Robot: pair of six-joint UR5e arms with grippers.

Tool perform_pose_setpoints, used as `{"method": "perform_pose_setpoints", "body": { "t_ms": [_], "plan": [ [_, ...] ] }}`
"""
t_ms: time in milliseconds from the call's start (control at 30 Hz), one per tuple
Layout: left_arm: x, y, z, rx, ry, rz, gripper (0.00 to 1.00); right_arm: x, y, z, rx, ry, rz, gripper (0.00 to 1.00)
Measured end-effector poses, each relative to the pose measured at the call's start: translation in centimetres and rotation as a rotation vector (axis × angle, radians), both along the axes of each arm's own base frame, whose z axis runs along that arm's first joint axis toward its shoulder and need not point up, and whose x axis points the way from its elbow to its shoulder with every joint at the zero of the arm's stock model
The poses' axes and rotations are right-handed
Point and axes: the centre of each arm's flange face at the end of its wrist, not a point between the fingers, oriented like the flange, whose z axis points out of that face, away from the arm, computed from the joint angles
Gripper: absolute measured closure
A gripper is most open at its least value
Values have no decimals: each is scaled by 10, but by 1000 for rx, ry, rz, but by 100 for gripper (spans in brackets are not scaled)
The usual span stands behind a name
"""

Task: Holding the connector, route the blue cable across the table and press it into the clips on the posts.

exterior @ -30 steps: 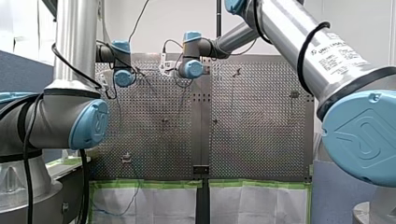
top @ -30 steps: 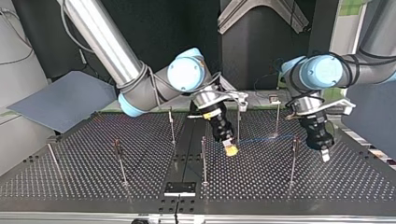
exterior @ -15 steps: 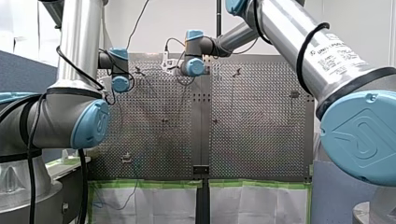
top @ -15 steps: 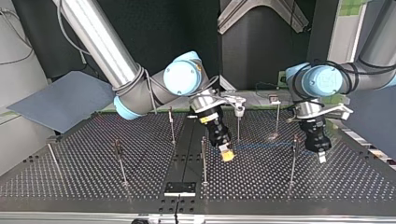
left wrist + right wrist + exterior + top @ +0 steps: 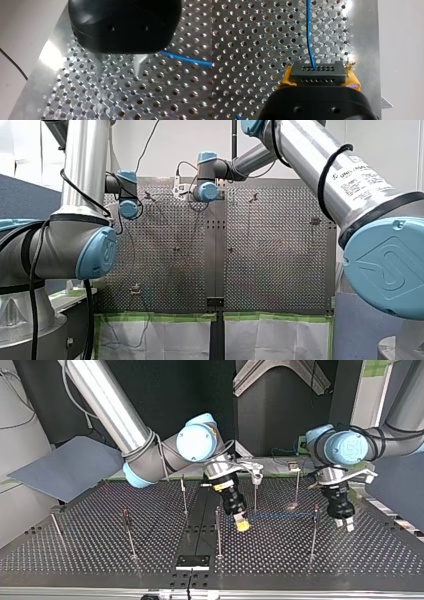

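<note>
In the top view my right gripper (image 5: pixel 242 525), with yellow pads, is shut on the black connector (image 5: pixel 316 72) just above the perforated table (image 5: pixel 280 555). From the connector the blue cable (image 5: pixel 280 515) runs level to the top of a post (image 5: pixel 315 530). My left gripper (image 5: pixel 344 523) hangs just beyond that post. Its two metal fingers (image 5: pixel 137 65) stand open with nothing between them, and the cable (image 5: pixel 185 58) passes beside them. In the right wrist view the cable (image 5: pixel 308 32) leaves the connector and crosses the plate ahead.
Several thin posts stand on the table, among them one (image 5: pixel 218 530) close to my right gripper and others (image 5: pixel 129 532) further along. A black plate (image 5: pixel 192 562) sits at the near edge. In the front view slack cable (image 5: pixel 135 340) hangs over the table's front.
My left gripper's fingers have opened and it has shifted slightly toward the post. My right gripper has moved a little lower and toward the top view's left with the connector.
</note>
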Motion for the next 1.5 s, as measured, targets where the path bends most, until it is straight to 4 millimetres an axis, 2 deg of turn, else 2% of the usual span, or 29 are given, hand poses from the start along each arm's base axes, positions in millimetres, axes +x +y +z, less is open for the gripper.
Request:
{"method": "perform_pose_setpoints", "body": {
  "t_ms": [367, 767, 1100, 1400, 1500],
  "plan": [
    [-29, -2, 22, -15, 53, 68, 0, -2, 4, -4, 10, 39, -43, 100],
    [-87, -29, 19, -29, 159, -54, 0, -2, 8, -6, 18, 53, -47, 100],
    [-125, -47, 30, -23, 214, -100, 0, 0, 11, -6, 20, 53, -47, 100],
    [-143, -66, 47, 26, 203, -183, 0, -2, 11, -7, 27, 59, -71, 100],
    [-143, -73, 48, 55, 207, -215, 0, -3, 11, -7, 28, 60, -75, 100]
  ]
}}
